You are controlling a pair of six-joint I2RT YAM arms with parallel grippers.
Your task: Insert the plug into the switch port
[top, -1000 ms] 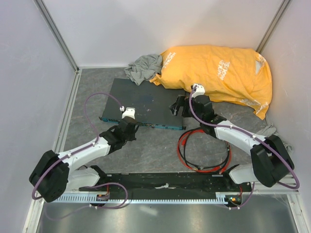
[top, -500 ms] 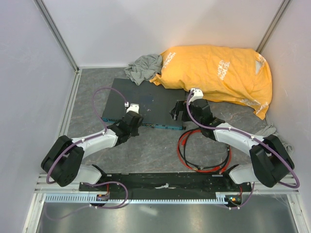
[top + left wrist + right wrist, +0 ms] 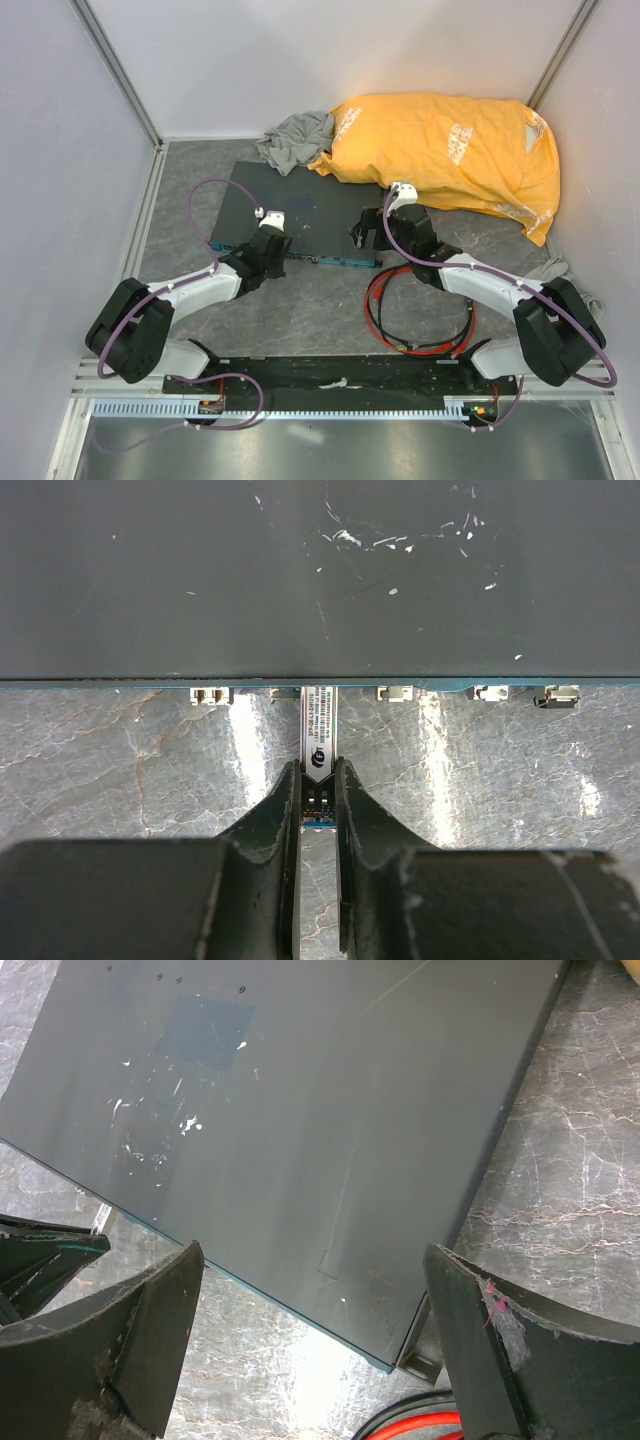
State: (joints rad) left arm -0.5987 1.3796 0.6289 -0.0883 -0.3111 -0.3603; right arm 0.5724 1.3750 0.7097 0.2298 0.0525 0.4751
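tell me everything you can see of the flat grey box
The flat grey box is a thin dark rectangle, metal by its look, its top scuffed with white specks. Its blue-green front edge carries a row of small sockets. It lies flat on the marbled table. A labelled silver piece, pinched in the left gripper, reaches that front edge.

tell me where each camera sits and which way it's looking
Top external: high behind the robot, looking down on the table; left claw and right claw both show.
Left wrist: behind its claw, facing the switch's front edge; its fingers pinch the plug.
Right wrist: looking down on the switch's top; its open fingers frame it.
Shared: all three see the switch.
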